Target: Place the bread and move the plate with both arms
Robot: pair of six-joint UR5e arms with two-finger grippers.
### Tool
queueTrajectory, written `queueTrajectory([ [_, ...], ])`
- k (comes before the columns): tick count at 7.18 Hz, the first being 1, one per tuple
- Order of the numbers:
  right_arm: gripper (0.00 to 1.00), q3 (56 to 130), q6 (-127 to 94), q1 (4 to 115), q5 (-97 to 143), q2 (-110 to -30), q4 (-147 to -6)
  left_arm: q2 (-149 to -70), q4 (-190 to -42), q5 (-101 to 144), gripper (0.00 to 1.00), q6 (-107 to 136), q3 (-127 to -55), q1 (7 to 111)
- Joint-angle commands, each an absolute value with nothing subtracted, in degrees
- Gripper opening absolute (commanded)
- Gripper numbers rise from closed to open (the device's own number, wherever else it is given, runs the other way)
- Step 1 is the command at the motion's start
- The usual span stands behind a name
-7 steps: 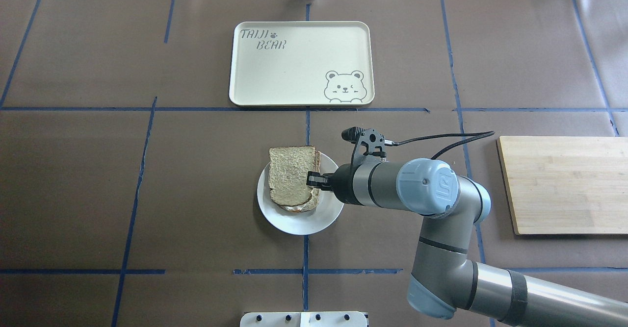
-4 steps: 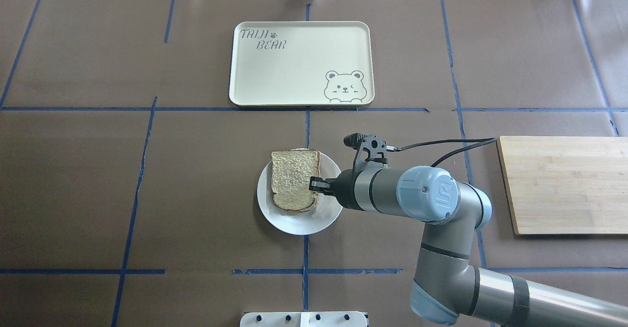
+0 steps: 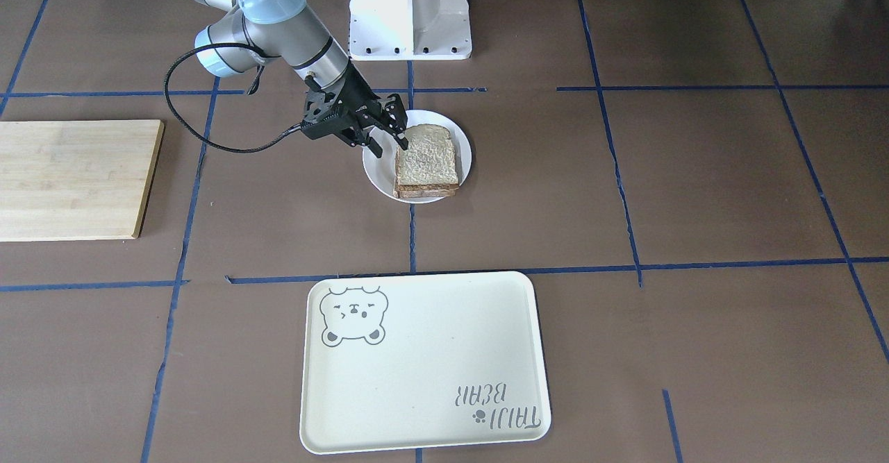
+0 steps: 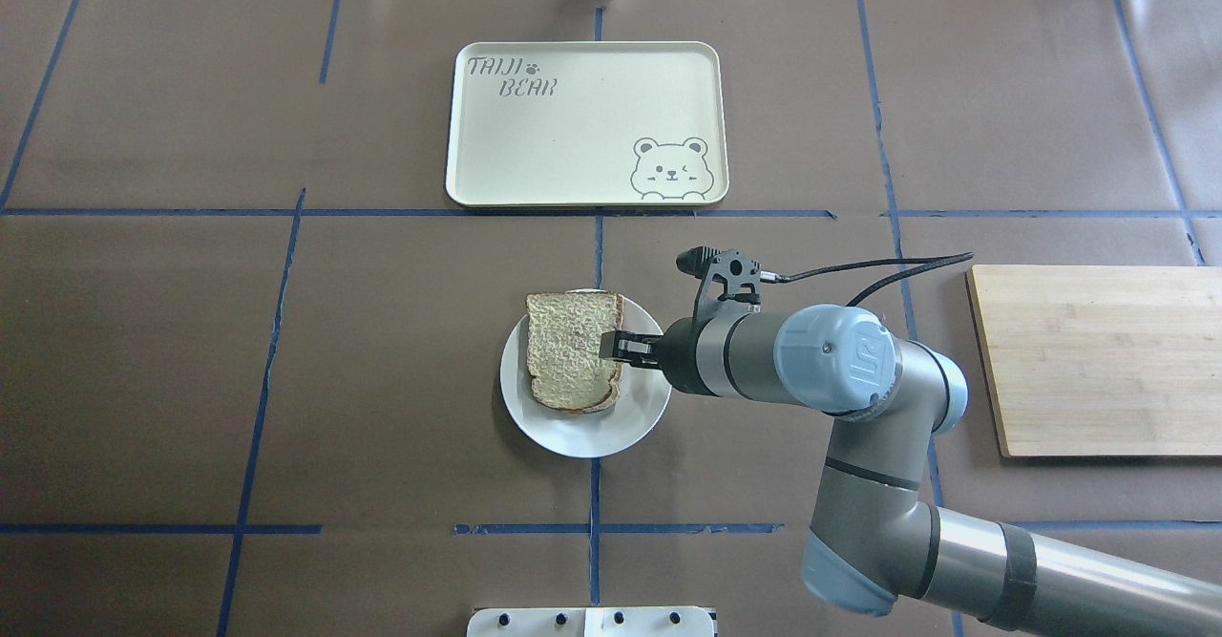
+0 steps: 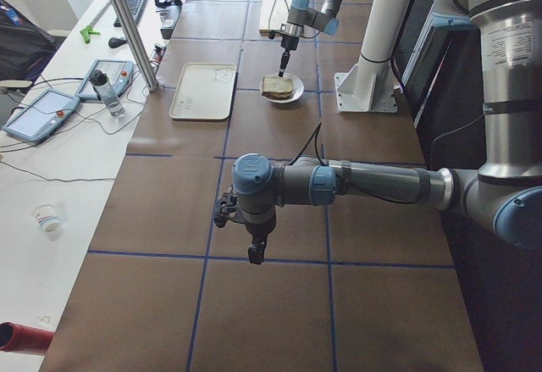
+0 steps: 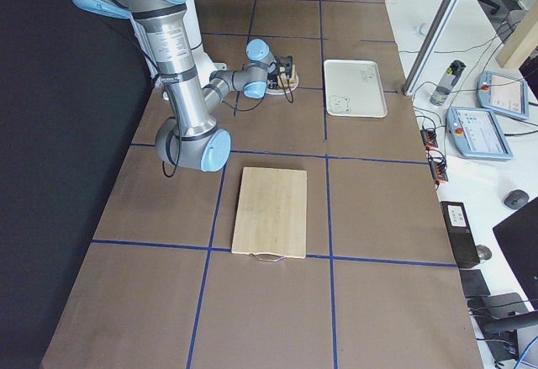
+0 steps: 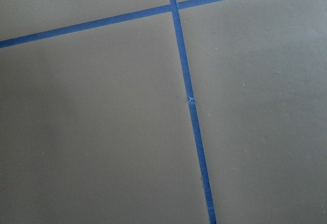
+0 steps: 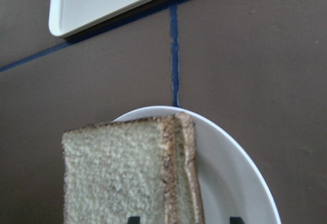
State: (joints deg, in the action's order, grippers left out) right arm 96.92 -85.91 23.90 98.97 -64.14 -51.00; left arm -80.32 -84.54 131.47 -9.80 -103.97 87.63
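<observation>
Scanning left to right, you find left gripper (image 5: pixel 254 252) hanging over taped table (image 7: pixel 102 132), well apart from food; it shows in side view only, so cannot tell whether jaws are apart. Tray (image 4: pixel 573 121) reads "TAIJI BEAR", with winking bear in corner. Bread (image 4: pixel 568 350) lies flat atop second slice (image 8: pixel 188 173) on plate (image 4: pixel 584 435). Right gripper (image 3: pixel 390 148) sits at bread's edge, fingers apart, gripping nothing. Blue joint cap (image 4: pixel 840 360) bears UR logo. Wooden board (image 4: pixel 1098 360) at far right.
</observation>
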Motion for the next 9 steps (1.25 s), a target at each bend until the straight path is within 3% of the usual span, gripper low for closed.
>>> queueTrajectory([
  [1,1.00,100.18,-82.56,34.22,112.60,-64.42,-63.40,-80.33,-84.46,131.22,1.00,-9.32,-103.63,87.54],
  [4,1.00,103.26,-55.31,49.95,124.42,-65.56,-85.80,-80.77,-84.46,131.22,1.00,-9.23,-103.97,86.48],
  [7,1.00,111.78,-21.82,64.19,127.25,-81.17,-96.74,-83.32,-97.77,131.04,1.00,-9.23,-102.66,86.48],
  [9,1.00,111.36,-1.76,73.09,128.85,-90.40,-97.82,-86.28,-100.55,131.39,1.00,-9.14,-101.35,86.31],
])
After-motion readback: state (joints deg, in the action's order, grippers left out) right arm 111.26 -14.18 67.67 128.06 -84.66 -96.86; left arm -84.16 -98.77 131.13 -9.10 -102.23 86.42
